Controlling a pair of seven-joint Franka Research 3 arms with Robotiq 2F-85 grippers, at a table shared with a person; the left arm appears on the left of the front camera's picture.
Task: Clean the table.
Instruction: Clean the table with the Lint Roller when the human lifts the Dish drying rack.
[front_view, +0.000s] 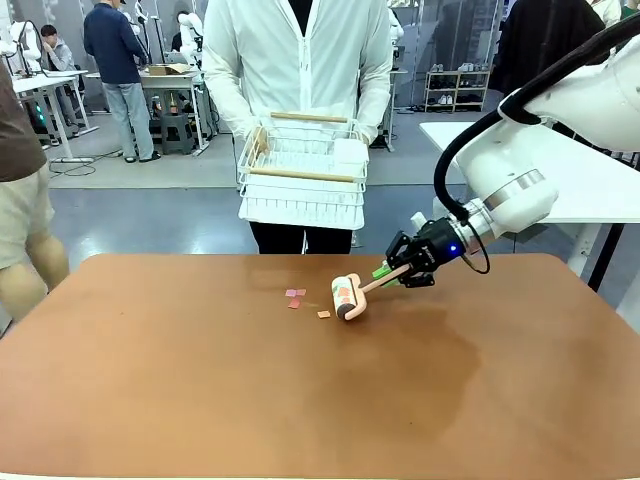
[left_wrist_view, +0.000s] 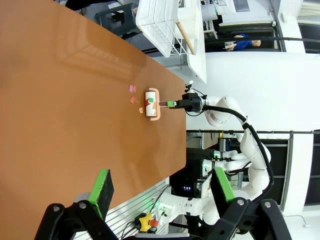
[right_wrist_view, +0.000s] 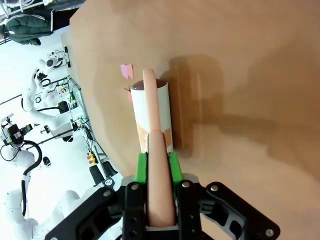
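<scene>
Person (front_view: 300, 60) beyond far edge holding white rack (front_view: 303, 180), clear of the top. Pink scraps (front_view: 295, 297) just left of roller (front_view: 348, 297). Table (front_view: 180, 390) between robot and person, long axis left to right in front view, both ends cut off by frame. Roller drum down on it, right of centre. Handle slanting up-right into right gripper (front_view: 385, 271), clenched on it, handle end hidden. Left gripper (left_wrist_view: 163, 186) spread wide, holding nothing.

A robotics lab in an open hall — a white robot arm (front_view: 540, 150) comes in at 3 o'clock over the table (front_view: 200, 380). At 11 o'clock, a person (front_view: 115, 60) stands by a cluttered workbench (front_view: 190, 82) on the grey floor (front_view: 150, 215); at 1 o'clock, a metal shelf rack (front_view: 455, 90).
</scene>
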